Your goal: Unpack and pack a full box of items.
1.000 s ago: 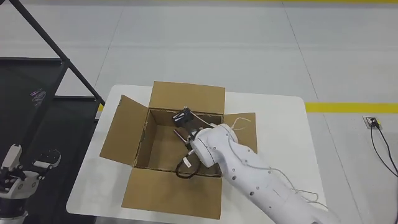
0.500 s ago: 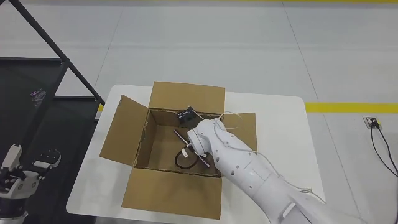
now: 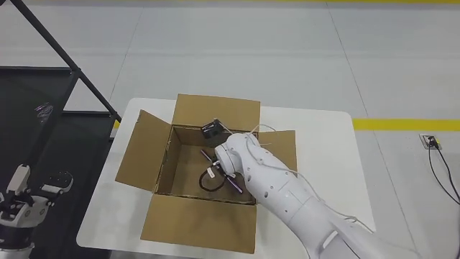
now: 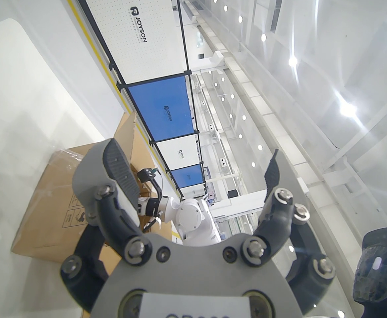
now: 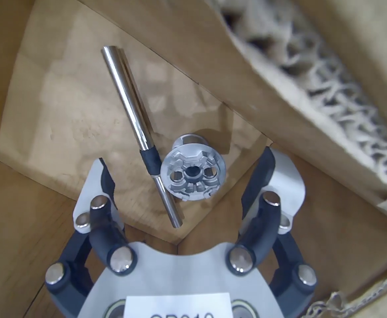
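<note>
The right gripper [image 5: 185,158] hangs inside the open brown cardboard box [image 3: 198,230], which stands on the white rectangular table [image 3: 323,137]. Its fingers are spread apart and hold nothing. Just under them, in a corner of the box floor, lie the packed things. The left gripper [image 4: 193,153] is off to the side of the table, turned upward, with its fingers also apart and empty.

The box looks light, so an arm that brushes a wall or a flap could push it across the table. The beige corrugated edge of one box wall is rough and full of holes, and a finger may catch in it and drag it up. The long polished steel rod with a black band [image 5: 130,114] is smooth and round. I judge it can roll away or slip from a grip, and can tilt if it is taken far from its middle. The grey cast-metal round hub [image 5: 193,175] lies right against the rod, perhaps touching it, and close to the walls. Closing on one could knock the other, and the fingers have little room there.

Counted: one table, one box with four open flaps, one rod, one hub.
</note>
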